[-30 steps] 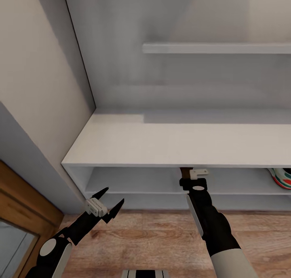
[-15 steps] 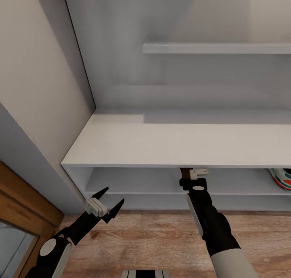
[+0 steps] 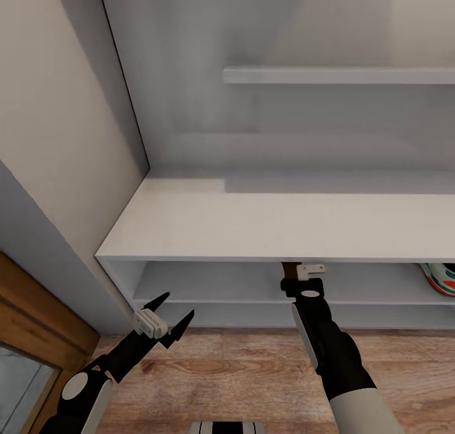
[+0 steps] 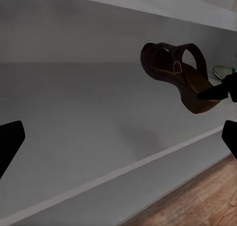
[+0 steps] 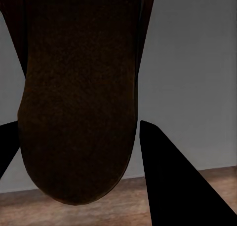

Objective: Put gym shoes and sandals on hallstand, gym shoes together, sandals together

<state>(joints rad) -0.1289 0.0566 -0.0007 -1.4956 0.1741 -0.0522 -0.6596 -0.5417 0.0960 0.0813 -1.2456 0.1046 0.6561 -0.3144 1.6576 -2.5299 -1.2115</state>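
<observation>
Right tool (image 3: 303, 271) reaches into the upper open shelf of the hallstand (image 3: 265, 229) and its fingers are closed on a sandal (image 4: 178, 77), which the left wrist view shows tilted, the heel end pinched and the toe end raised above the shelf board; I cannot tell whether any part of it rests on the board. In the right wrist view the dark sole of the sandal fills the space between the two black fingers. My judgement is that the step in hand is placing this sandal on the shelf; the next move calls for lowering it flat and then opening the fingers. Further right on the same shelf lies one gym shoe (image 3: 440, 277), well apart from the sandal. Left tool (image 3: 165, 321) hovers open and empty above the corridor floor (image 3: 240, 371), just before the lower shelf edge, and nothing blocks the way.
</observation>
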